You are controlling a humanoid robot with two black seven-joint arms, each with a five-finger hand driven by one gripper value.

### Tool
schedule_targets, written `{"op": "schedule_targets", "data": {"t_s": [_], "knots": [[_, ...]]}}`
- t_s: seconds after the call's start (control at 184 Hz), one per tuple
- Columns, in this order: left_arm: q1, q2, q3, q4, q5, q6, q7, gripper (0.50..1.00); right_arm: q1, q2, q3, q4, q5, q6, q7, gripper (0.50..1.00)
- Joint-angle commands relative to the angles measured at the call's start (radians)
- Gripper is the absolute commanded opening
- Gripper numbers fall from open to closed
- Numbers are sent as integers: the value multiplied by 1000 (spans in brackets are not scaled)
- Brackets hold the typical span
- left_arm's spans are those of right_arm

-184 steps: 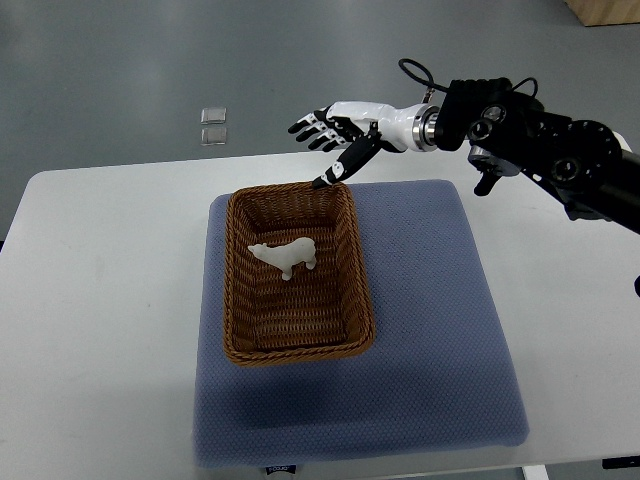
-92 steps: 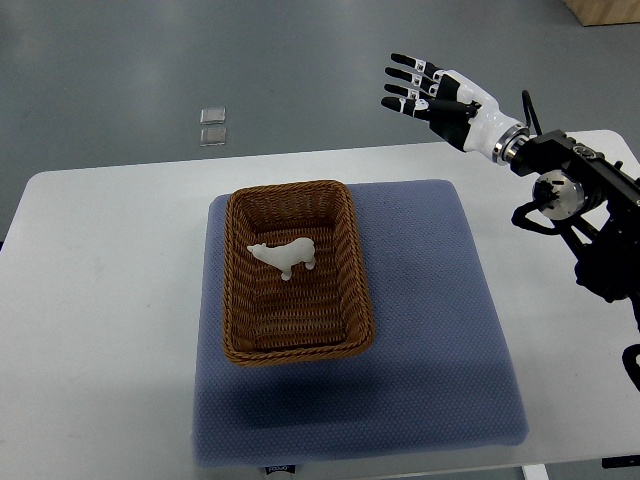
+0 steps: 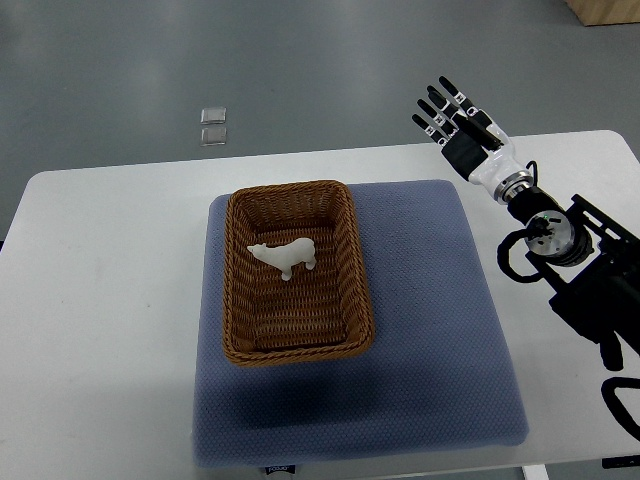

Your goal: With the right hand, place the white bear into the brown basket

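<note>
Step in hand, as judged: the placing looks done. The bear (image 3: 285, 257) stands upright inside the basket (image 3: 232, 300), in its upper half, nose toward 9 o'clock, touching nothing but the wicker floor.

Right hand (image 3: 462, 131) is up at about 2 o'clock from the basket, well apart from it, over the far table edge. Fingers (image 3: 440, 98) spread and straight, pointing toward 11 o'clock; it holds nothing. The arm comes in from the right edge, dark links running down toward 5 o'clock.

Left arm: not seen.

Next move, as judged: little left but to bring the arm home, clear of the basket. No regrasp seems called for, since the bear sits well within the rim and does not lean on a wall.

Count:
- bear: one
- basket: one, brown, rectangular, long side running 12 to 6
- pad (image 3: 430, 340): one, blue-grey, under the basket
- table (image 3: 100, 300): one, white
- small clear squares (image 3: 212, 125) on the floor at 11 o'clock beyond the table: two, one just beyond the other
- robot hands in view: one
</note>
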Motion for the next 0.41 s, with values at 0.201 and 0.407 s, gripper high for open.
{"op": "schedule_targets", "data": {"t_s": [0.201,0.407], "knots": [[0,0,-1,3,0,0,0,1000,-13,1,-1,-1,12,4,2,926],[0,0,-1,9,0,0,0,1000,-15,1,-3,-3,12,5,4,926]]}}
